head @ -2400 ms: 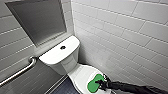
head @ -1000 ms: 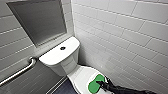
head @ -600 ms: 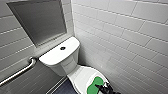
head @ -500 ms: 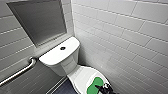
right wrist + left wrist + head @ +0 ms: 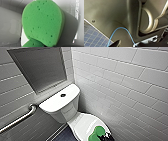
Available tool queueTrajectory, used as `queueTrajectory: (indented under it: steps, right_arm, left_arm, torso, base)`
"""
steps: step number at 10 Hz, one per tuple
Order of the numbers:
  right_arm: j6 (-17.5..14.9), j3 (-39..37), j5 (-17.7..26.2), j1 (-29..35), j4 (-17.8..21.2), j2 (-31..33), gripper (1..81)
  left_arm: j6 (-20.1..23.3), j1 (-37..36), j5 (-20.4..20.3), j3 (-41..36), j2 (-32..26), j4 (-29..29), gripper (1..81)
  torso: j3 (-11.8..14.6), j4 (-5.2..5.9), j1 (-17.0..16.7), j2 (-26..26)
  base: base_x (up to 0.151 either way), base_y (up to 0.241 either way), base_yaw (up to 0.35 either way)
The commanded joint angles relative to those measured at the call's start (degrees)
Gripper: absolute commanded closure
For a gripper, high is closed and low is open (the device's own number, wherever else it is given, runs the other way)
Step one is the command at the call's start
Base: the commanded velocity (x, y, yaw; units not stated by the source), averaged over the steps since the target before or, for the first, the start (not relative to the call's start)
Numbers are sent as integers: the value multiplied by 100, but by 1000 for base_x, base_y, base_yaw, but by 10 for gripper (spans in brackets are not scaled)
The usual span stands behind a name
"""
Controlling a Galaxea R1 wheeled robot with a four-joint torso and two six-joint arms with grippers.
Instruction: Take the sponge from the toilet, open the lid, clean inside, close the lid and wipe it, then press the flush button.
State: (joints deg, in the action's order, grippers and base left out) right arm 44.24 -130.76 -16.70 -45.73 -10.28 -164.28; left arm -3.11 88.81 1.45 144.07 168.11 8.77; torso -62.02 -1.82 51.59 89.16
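Closed white lid (image 5: 81, 124) of the toilet (image 5: 60, 100), bright green sponge (image 5: 96, 133) on its front end

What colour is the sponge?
The sponge is bright green; the right wrist view shows it best.

Glossy white rectangular wall tiles (image 5: 130, 84), laid in staggered rows with grey joints, covered two walls that met in a corner. A flat grey rectangular metal panel (image 5: 40, 69) sat recessed in the left wall, with a brushed steel tubular grab bar (image 5: 20, 119) below it. The blue floor of small square tiles (image 5: 91, 36) lay underneath.
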Motion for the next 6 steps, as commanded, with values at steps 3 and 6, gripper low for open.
queueTrajectory:
  steps: [3,6]
  right_arm:
    - [6,2239,510,928,-1,1738,811]
    - [23,3531,519,730,35,2879,811]
  left_arm:
    - [47,142,453,-54,48,46,10]
    - [47,54,400,-98,74,46,10]
  torso:
    - [0,0,0,0]
    - [0,0,0,0]
  base:
    - [0,0,0]
    - [0,0,0]
